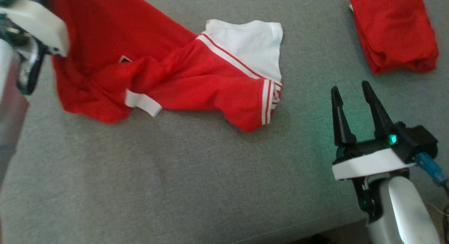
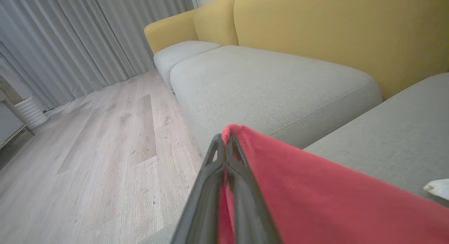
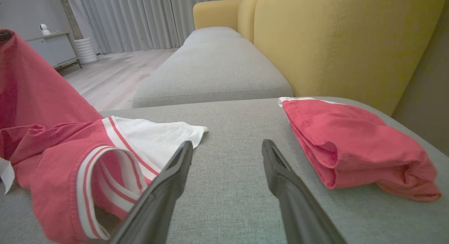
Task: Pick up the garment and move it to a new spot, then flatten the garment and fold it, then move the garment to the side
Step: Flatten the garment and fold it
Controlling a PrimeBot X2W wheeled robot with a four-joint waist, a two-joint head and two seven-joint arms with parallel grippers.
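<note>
I read: left hand [image 2: 224,146] clenched on red garment [image 1: 168,68] | right hand [image 1: 350,88] released, over sofa cushion [image 1: 175,184] | folded red cloth [image 1: 396,33] lies apart.

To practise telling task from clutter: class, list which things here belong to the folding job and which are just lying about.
Job: red-and-white garment; left end effector, shut on it; open right end effector.
Lying about: folded red garment; yellow backrest; curtains.

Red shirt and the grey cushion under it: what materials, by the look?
Red shirt: thin soft knit, likely cotton or polyester, matte; it drapes and creases freely. Grey cushion: woven upholstery fabric, matte; a fine flecked weave shows.
</note>
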